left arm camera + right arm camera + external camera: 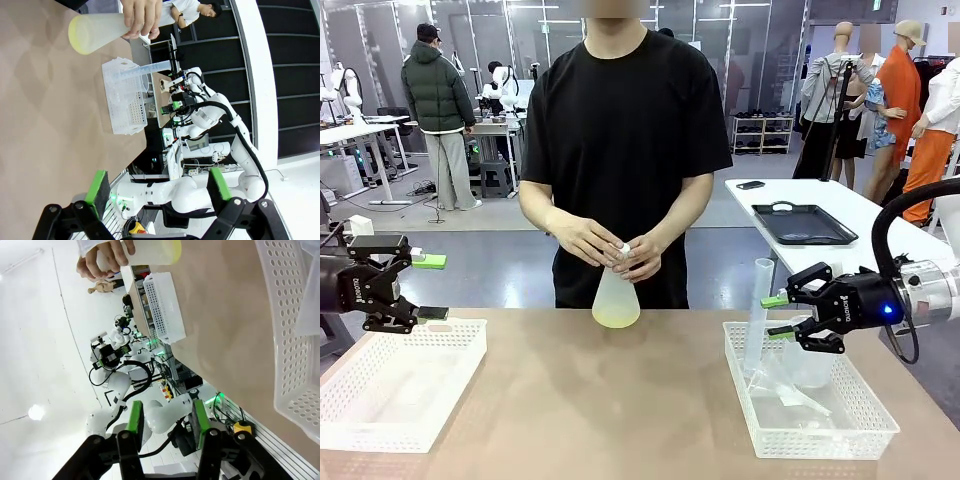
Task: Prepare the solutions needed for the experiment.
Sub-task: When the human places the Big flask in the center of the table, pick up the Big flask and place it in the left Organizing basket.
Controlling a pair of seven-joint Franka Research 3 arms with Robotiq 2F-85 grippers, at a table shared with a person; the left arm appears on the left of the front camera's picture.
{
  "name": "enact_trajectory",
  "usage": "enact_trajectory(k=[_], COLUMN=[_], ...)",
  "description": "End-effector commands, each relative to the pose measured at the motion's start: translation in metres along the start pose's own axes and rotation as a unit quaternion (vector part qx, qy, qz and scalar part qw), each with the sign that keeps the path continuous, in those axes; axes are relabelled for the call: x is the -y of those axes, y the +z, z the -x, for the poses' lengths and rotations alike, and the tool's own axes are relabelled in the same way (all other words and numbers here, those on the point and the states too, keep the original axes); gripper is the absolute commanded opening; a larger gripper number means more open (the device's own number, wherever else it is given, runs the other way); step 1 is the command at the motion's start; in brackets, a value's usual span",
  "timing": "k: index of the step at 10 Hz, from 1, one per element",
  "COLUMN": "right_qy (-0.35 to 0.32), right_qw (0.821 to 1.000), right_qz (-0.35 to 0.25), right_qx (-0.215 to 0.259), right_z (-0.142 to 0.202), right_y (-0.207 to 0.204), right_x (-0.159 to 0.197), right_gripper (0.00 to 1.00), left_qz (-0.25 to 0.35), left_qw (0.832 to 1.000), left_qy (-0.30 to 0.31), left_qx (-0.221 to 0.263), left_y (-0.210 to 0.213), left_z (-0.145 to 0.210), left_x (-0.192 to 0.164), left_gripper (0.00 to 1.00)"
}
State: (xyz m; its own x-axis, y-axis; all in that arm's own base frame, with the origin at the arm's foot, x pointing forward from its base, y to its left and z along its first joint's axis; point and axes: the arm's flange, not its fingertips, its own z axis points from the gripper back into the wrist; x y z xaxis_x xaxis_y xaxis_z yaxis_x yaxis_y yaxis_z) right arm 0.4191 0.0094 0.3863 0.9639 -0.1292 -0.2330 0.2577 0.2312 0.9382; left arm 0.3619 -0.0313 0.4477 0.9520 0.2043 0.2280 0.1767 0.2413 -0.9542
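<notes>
At the two ends of the table [520, 400], the left fingers [428, 261] stand wide and the right fingers [775, 300] half spread — both released, grasping nothing. Mid-table, the solutions [616, 319] tint the base of the flask [616, 288] under the person's hands [582, 240]; a hasty reach could tip it. What lies in the right basket [820, 438] is clear plastic labware.

Flask [616, 300] neck hidden inside person's hands [582, 240]; right basket [825, 436] holds clear plastic labware.

White ROBOTIQ lettering [357, 290] is running sideways along the body of the left gripper [430, 287]; the right gripper [777, 316] is carrying the same word, fainter.
</notes>
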Motion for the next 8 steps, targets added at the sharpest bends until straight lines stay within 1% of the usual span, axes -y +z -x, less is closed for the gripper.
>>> enact_trajectory(k=[1, 8], right_qy=[0.002, 0.002], right_qw=[1.0, 1.0], right_qz=[0.004, 0.004], right_qx=[-0.005, -0.005], right_z=[-0.0002, -0.0002], right_y=[0.0017, 0.0017], right_x=[-0.0025, -0.0025], right_gripper=[0.51, 0.51], left_qz=[0.016, 0.016], left_qw=[1.0, 1.0], left_qy=[0.002, 0.002], left_qx=[0.007, 0.007], left_y=[-0.0028, -0.0028], left_z=[0.0001, 0.0001], left_x=[0.0026, 0.0026], left_gripper=[1.0, 1.0])
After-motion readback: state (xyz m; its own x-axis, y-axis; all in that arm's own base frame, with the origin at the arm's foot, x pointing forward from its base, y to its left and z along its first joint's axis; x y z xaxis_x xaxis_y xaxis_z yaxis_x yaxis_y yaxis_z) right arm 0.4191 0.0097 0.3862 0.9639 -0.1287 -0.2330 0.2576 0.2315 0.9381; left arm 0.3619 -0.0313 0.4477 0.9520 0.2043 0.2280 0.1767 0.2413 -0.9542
